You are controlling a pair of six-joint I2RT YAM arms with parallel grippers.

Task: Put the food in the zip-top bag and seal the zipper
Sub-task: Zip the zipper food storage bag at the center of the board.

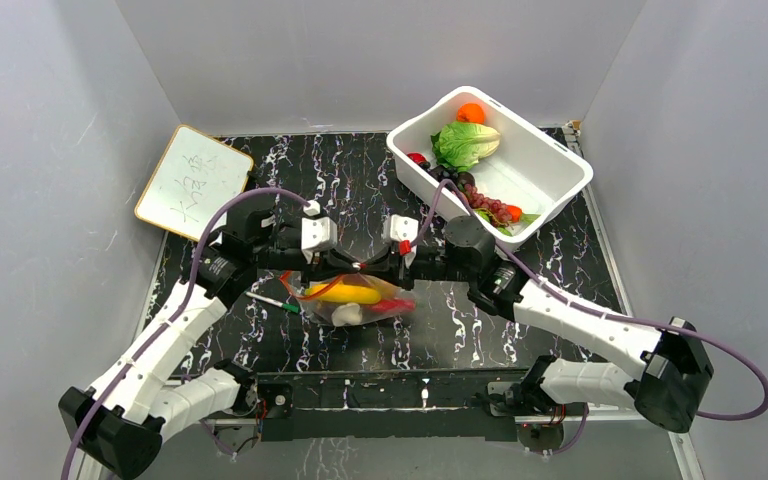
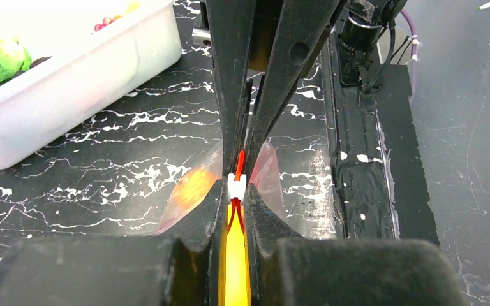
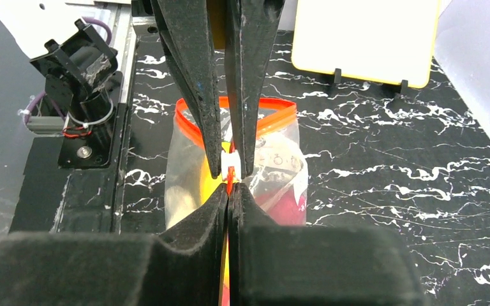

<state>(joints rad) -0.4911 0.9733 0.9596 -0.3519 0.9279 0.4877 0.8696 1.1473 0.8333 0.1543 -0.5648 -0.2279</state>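
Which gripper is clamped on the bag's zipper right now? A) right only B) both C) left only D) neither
B: the left gripper and the right gripper are each shut on the zipper, meeting tip to tip at its white slider.

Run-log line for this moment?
phase: sealing | left end effector: shut on zipper | right end effector: shut on zipper | bag: food inside, mouth part open

I see a red-orange zipper [image 3: 274, 104] with a white slider [image 3: 230, 160], yellow food [image 1: 345, 293] in the clear bag [image 3: 182, 178], and my black, white-veined table [image 3: 389, 166].
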